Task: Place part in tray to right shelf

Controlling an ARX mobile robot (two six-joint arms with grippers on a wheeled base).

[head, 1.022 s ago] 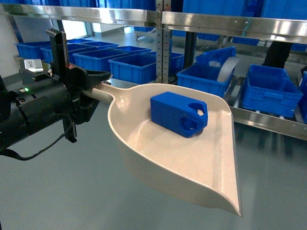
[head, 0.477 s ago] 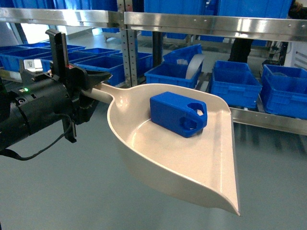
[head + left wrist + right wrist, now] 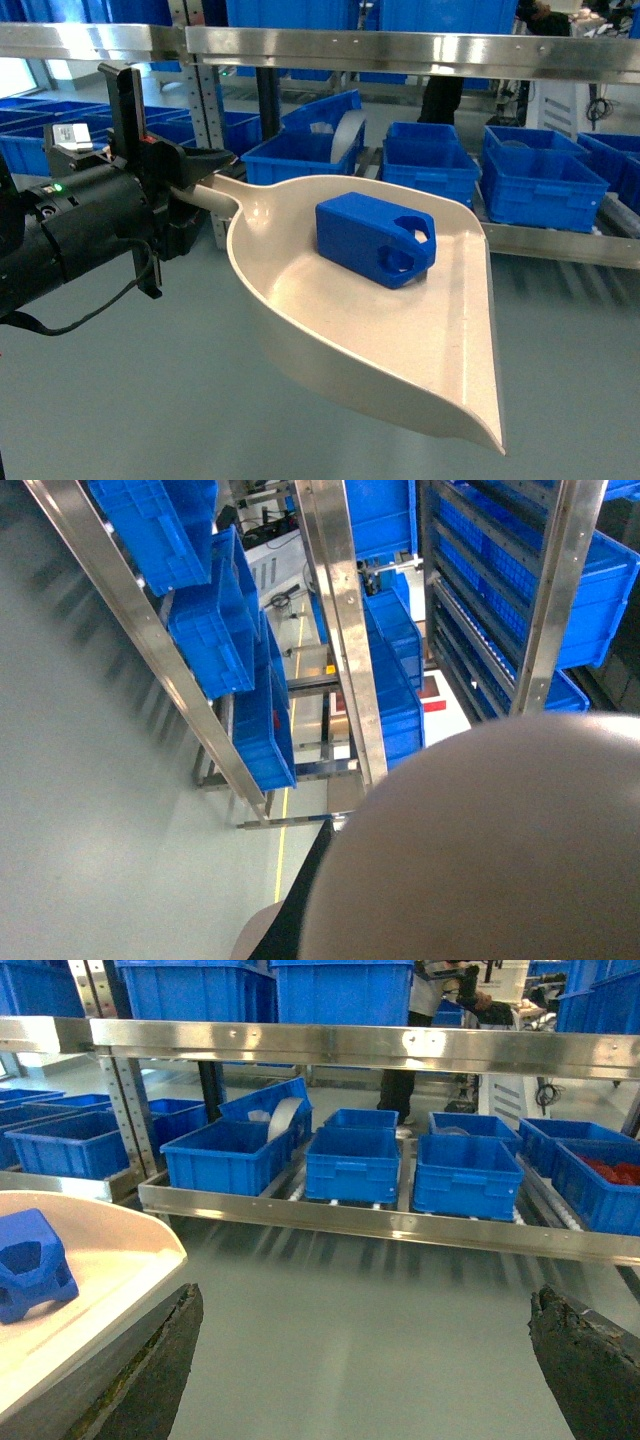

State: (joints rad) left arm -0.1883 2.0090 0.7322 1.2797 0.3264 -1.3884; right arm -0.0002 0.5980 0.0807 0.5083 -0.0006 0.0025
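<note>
Left gripper is clamped on the tray handle, holding it off the grey floor. Right gripper stands wide apart, empty — the part lies in the tray's bowl, lugs outward, with the right shelf of blue crates behind.

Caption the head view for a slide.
Left gripper carries the cream tray by its handle, blue part inside, before a crate-lined steel shelf.

The scoop's blurred underside fills the lower right of the left wrist view. Its handle disappears between the left gripper's fingers
</note>
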